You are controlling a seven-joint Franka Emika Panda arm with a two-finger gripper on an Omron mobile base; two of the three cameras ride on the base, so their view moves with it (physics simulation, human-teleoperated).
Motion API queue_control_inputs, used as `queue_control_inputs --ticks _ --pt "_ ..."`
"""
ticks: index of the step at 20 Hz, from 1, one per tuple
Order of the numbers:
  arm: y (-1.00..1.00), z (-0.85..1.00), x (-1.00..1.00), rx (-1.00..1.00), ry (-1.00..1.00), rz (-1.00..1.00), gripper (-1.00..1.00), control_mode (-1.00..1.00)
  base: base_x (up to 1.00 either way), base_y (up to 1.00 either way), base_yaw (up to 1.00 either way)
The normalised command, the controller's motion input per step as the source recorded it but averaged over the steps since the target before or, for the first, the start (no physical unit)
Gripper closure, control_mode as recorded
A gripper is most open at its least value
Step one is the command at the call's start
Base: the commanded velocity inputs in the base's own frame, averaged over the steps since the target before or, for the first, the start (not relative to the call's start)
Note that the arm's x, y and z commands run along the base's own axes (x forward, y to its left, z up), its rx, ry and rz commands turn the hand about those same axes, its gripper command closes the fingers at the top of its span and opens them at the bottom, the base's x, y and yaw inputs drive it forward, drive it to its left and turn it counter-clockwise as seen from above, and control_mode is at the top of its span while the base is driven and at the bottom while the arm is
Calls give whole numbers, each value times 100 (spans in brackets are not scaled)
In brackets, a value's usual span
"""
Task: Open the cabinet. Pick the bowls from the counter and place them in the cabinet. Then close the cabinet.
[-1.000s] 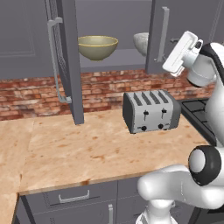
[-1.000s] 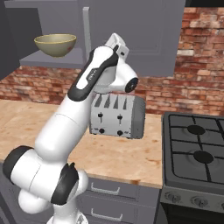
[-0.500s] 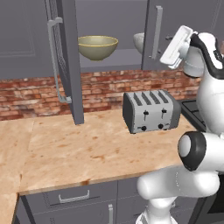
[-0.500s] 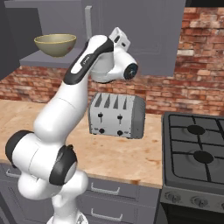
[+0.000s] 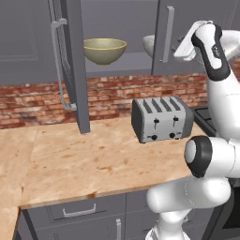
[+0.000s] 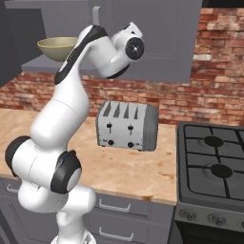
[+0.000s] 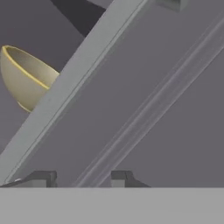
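Beside pincer: the cabinet's right door (image 7: 144, 87) is filling its view.
Pincer (image 7: 83, 177): tips are standing apart, gripping nothing.
Beyond pincer: olive bowl (image 7: 24, 78) is sitting.

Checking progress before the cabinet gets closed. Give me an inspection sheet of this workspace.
Surface: counter, tan stone look, bare apart from the toaster.
Job's things: olive bowl on the cabinet shelf; white bowl beside it, mostly hidden behind the right door; left door swung open.
Clutter: toaster on the counter.
Grippers: gripper up against the right door, fingers apart with nothing between them; open or shut not clear.
Cables: nothing seen.
Surroundings: brick wall, stove, drawers below.
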Motion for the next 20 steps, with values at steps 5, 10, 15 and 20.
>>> queue_control_inputs --ticks 5,10,15,20 --pt "-23 -5 30 0 22 -8 -100 -100 0 0 0" --pt "-33 -28 9 0 16 -7 -100 -100 0 0 0" --pt "-42 -34 4 0 15 -4 -100 -100 0 0 0" --pt "-36 -23 0 0 5 -1 -100 -100 0 0 0"
